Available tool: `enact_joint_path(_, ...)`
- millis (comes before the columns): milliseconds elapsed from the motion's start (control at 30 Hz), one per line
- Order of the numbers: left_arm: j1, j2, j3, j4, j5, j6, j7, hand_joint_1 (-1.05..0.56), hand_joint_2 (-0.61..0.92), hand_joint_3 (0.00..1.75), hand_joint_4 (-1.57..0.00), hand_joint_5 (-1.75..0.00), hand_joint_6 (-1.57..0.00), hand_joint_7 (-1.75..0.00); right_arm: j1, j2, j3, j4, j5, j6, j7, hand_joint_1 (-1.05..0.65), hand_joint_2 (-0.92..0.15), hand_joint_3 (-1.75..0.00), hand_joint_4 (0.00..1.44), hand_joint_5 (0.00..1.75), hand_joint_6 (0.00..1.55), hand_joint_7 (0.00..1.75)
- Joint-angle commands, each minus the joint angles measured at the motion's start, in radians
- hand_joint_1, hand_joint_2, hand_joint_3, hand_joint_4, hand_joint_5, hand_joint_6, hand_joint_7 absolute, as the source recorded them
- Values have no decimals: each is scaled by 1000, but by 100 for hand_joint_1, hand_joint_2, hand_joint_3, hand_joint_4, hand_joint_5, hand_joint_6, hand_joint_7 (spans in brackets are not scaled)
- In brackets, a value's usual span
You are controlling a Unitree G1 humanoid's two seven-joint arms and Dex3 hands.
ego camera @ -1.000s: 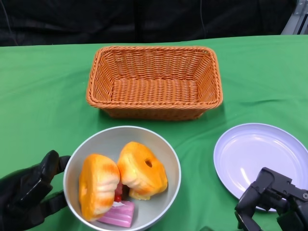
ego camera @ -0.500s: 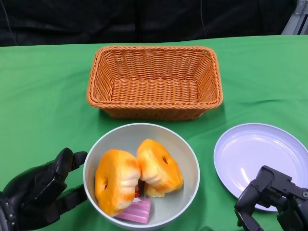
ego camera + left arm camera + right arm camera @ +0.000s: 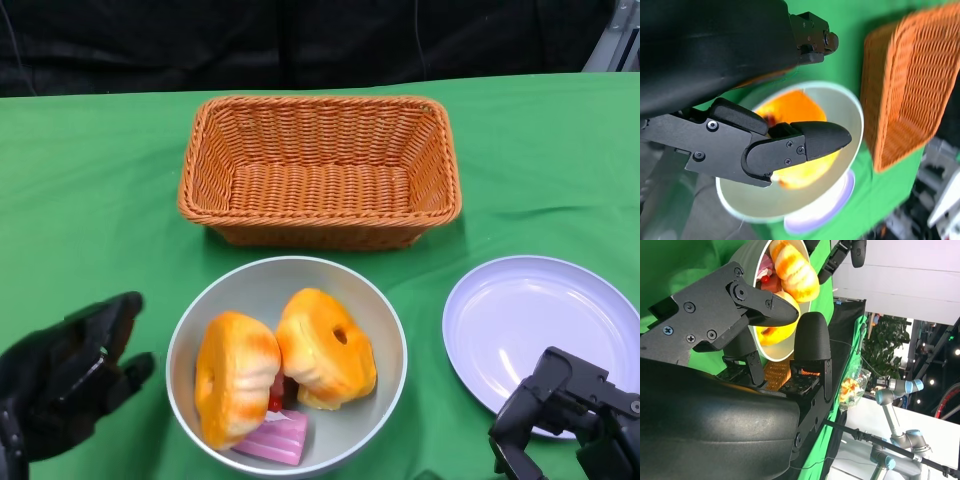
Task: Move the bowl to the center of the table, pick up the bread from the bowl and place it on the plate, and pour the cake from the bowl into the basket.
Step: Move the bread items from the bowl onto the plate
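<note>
The black left hand point(image 3: 62, 378) lay near left, fingers spread and holding nothing, now clear of the round grey bowl point(image 3: 252, 290) it had touched a moment before. The black right hand point(image 3: 560, 420) waited near right, closed, by the pale lilac plate point(image 3: 520, 330). The bowl sat centred, so the orange ring-shaped bread point(image 3: 322, 346) looked next, needing a right-hand reach. Farther off stood the woven orange basket point(image 3: 320, 170).

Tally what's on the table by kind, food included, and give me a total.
Basket: 1
Bowl: 1
Plate: 1
Bread: 2, and, both in the bowl
Cake: 1, pink, in the bowl under the bread
Total: 6
</note>
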Motion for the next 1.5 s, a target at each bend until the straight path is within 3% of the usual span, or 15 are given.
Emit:
enact_joint_path(33, -6, 32, 12, -7, 33, -50, 12, -66, 92, 54, 0, 0, 0, 0, 6, -10, -14, 1, 10, -9, 1, -17, -55, -90, 72, 165, 63, 137)
enact_joint_path(167, 29, 44, -18, -12, 135, -223, 13, -65, 92, 52, -4, -2, -4, -2, 6, -10, -15, 6, 14, -14, 2, -17, -55, -90, 72, 165, 63, 137)
enact_joint_path(300, 62, -8, -22, -2, 219, -417, 43, -63, 92, 47, -12, -6, -12, -5, 8, -12, -19, 10, 18, -19, 4, -18, -55, -90, 72, 165, 63, 136)
enact_joint_path(367, 73, -51, -11, 27, 235, -544, 46, -54, 92, 41, -21, -10, -19, -7, 9, -13, -21, 9, 16, -21, 2, -18, -55, -91, 72, 165, 63, 136)
enact_joint_path(467, 82, -123, 13, 106, 233, -776, 30, -37, 92, 29, -49, -22, -45, -14, 11, -15, -26, 13, 20, -28, 4, -19, -55, -91, 71, 164, 62, 136)
enact_joint_path(567, 91, -138, 1, 168, 283, -961, 25, -27, 92, 22, -74, -28, -73, -15, 10, -18, -29, 12, 25, -29, 6, -19, -57, -89, 71, 164, 62, 136)
enact_joint_path(667, 89, -128, -9, 263, 339, -1179, -4, -17, 92, 25, -90, -36, -89, -20, 5, -22, -31, 6, 42, -16, 14, -18, -57, -89, 70, 163, 61, 135)
enact_joint_path(800, 68, -126, -13, 372, 322, -1348, -62, -4, 92, 35, -83, -94, -111, -34, -17, -33, -38, -1, 17, -8, 18, -22, -56, -88, 70, 151, 65, 116)
enact_joint_path(900, 45, -113, -23, 457, 332, -1466, -104, 1, 87, 46, -81, -120, -106, -58, -35, -42, -38, -10, -20, -3, 16, -27, -68, -62, 69, 134, 69, 93)
enact_joint_path(967, 31, -104, -29, 506, 346, -1522, -113, 2, 85, 50, -82, -124, -103, -65, -47, -46, -32, -37, -50, 26, 10, -27, -74, -50, 69, 129, 72, 84)
enact_joint_path(1033, 18, -97, -35, 549, 359, -1564, -113, 1, 83, 53, -82, -126, -102, -68, -60, -48, -23, -75, -91, 67, 2, -30, -87, -22, 65, 107, 70, 62)
enact_joint_path(1100, 8, -94, -39, 581, 357, -1588, -117, 0, 83, 55, -81, -128, -100, -71, -76, -48, -14, -115, -144, 120, -7, -33, -91, -13, 62, 96, 68, 52)
enact_joint_path(1233, -8, -93, -46, 632, 355, -1610, -116, 0, 79, 61, -79, -132, -97, -76, -120, -44, 26, -218, -249, 278, -14, -49, -92, -9, 63, 52, 66, 20)
enact_joint_path(1333, -15, -89, -52, 660, 373, -1635, -106, -1, 74, 68, -79, -134, -94, -83, -153, -43, 66, -292, -346, 394, -13, -59, -92, -8, 62, 40, 65, 10)
enact_joint_path(1500, -31, -85, -58, 700, 383, -1664, -100, -3, 73, 71, -79, -134, -92, -86, -235, -35, 156, -383, -520, 563, 9, -70, -92, -9, 59, 35, 61, 4)
